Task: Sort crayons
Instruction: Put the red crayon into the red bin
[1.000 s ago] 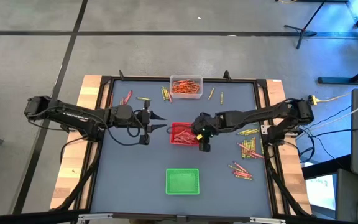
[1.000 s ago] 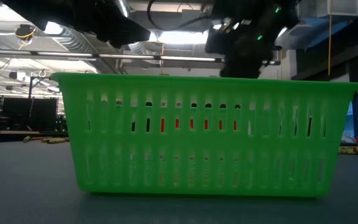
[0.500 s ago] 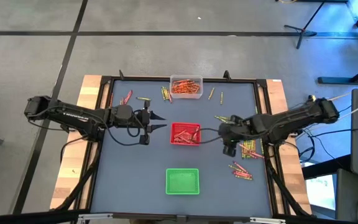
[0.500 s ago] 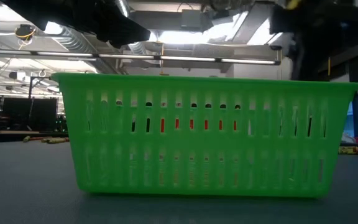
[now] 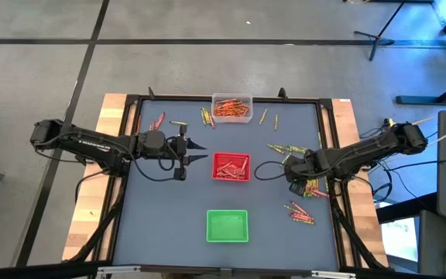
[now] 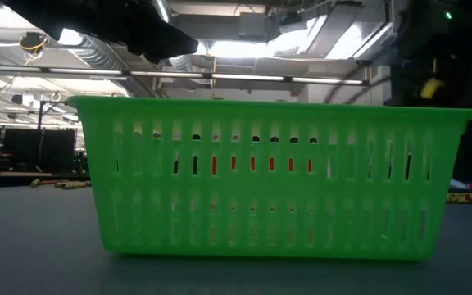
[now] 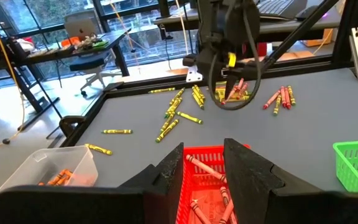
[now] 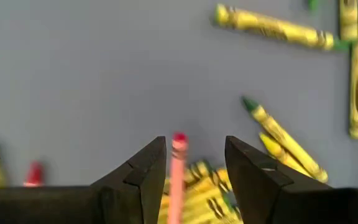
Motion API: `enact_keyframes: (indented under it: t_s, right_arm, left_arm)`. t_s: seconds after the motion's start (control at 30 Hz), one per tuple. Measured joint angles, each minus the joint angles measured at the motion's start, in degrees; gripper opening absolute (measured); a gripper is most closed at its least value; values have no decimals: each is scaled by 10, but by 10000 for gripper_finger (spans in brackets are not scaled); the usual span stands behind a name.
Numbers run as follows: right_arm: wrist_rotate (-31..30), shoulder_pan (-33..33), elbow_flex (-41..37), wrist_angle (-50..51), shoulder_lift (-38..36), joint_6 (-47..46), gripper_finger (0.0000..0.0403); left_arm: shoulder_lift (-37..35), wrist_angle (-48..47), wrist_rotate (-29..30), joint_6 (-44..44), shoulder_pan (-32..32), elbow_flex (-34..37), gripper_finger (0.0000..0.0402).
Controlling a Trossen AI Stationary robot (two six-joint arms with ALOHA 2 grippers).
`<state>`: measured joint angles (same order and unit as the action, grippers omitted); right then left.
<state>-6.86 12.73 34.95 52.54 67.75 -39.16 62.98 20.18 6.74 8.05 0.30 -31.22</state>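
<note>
The crayons lie loose on the table, most right of the red tray. Your right gripper hovers over that cluster, fingers spread, likely to pick. Your left gripper waits left of the tray, fingers apart, empty.

Count, high view, table:

- Trays: 3. One clear tray at upper centre, one red tray at centre, one green tray at lower centre.
- Arms: 2, one gripper each.
- Loose crayons: too small and too overlapped for an exact count. Several near the upper left, a few beside the clear tray, the largest scatter at right.
- Crayons inside the clear and red trays: many, not countable.
</note>
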Motion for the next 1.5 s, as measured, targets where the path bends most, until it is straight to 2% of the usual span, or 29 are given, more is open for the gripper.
enact_keyframes:
  t_s: [0.23,0.57,0.67,0.8,0.93,1.0,1.23,1.5]
  right_arm:
    - [35,0,-38,-30,0,-29,163]
    - [26,0,-76,-69,0,-30,161]
    - [29,0,-77,-72,-1,-27,139]
    - [34,0,-73,-81,0,-5,80]
    - [30,0,-48,-71,1,24,23]
    - [30,0,-26,-54,0,36,12]
    - [0,0,68,-35,0,60,39]
    - [-26,-19,117,-191,23,142,21]
  left_arm:
    - [0,0,0,0,0,0,99]
    - [0,0,0,0,0,0,99]
    - [0,0,0,0,0,0,99]
    - [0,0,0,0,0,0,99]
    - [0,0,0,0,0,0,99]
    - [0,0,0,0,0,0,99]
    - [0,0,0,0,0,0,99]
    - [0,0,0,0,0,0,99]
